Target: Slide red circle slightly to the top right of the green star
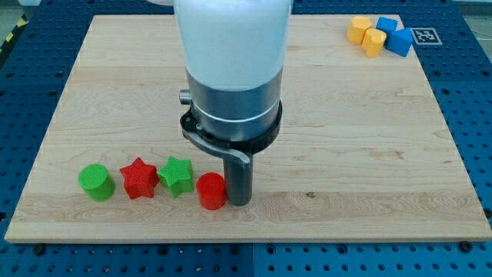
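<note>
A pale wooden board [346, 115] fills the view, with the arm's bulky white and grey body [232, 77] hanging over its middle. From it a dark rod drops to the surface; there are no jaws to open or shut, only my tip [238, 202], which stands against the right flank of the red circle [211, 191], touching or all but touching it. Along the view's bottom left runs a row of blocks: a green circle [96, 182], a red star [139, 178], the green star [176, 176], then the red circle just beside the green star on its lower right. Far off in the view's top right corner sit two yellow blocks [366, 35] and two blue blocks [393, 35], well clear of the work. By this onlooker's reckoning the tip is on the wrong side: a shove from here would drive the circle into the star. Better to come round below the circle and nudge it gently toward the view's top, stopping early and keeping off the star
</note>
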